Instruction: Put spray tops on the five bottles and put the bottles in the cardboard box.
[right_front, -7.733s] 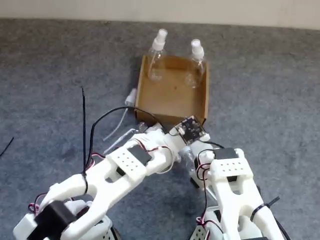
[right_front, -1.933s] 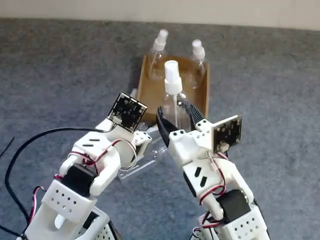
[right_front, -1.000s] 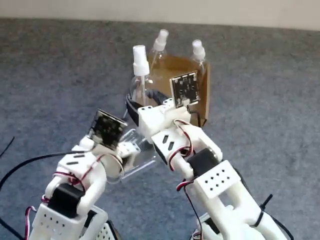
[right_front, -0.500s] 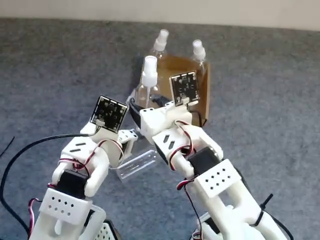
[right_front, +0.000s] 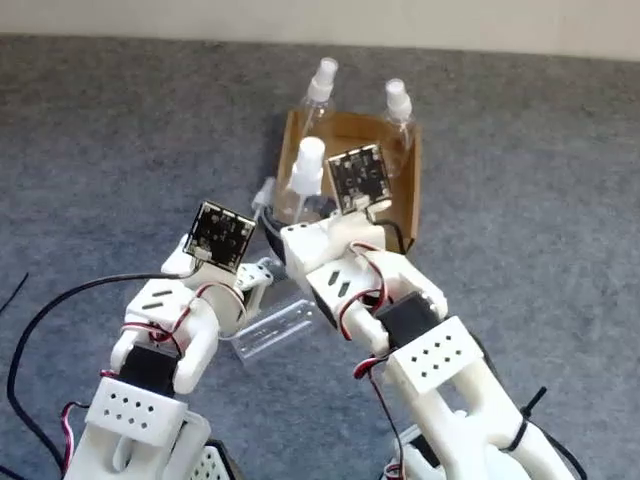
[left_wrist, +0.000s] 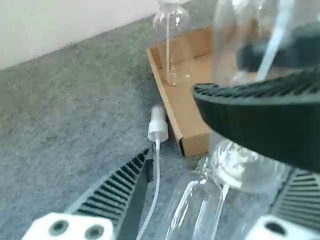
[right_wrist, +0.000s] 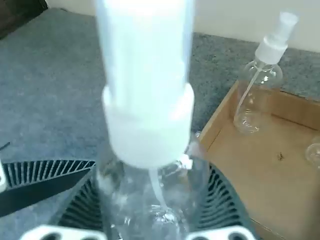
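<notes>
My right gripper (right_front: 300, 218) is shut on a clear bottle (right_front: 305, 175) with a white spray top, held upright above the near left corner of the cardboard box (right_front: 412, 190). In the right wrist view the bottle (right_wrist: 147, 120) stands between the black fingers (right_wrist: 220, 200). My left gripper (right_front: 265, 287) is open low over the carpet. An uncapped clear bottle (left_wrist: 200, 210) lies on the carpet below its jaws. A loose spray top (left_wrist: 157, 130) lies on the carpet beside the box's left wall. Two capped bottles (right_front: 318, 90) (right_front: 397, 105) stand in the box's far corners.
Grey carpet surrounds the box, with free room to the left and right of it. A black cable (right_front: 40, 310) loops on the carpet beside the left arm. The two arms stand close together in front of the box.
The right gripper has carried the capped bottle right and down, closer to the box. The left arm has drawn back a little, and the uncapped bottle has settled flat on the carpet.
</notes>
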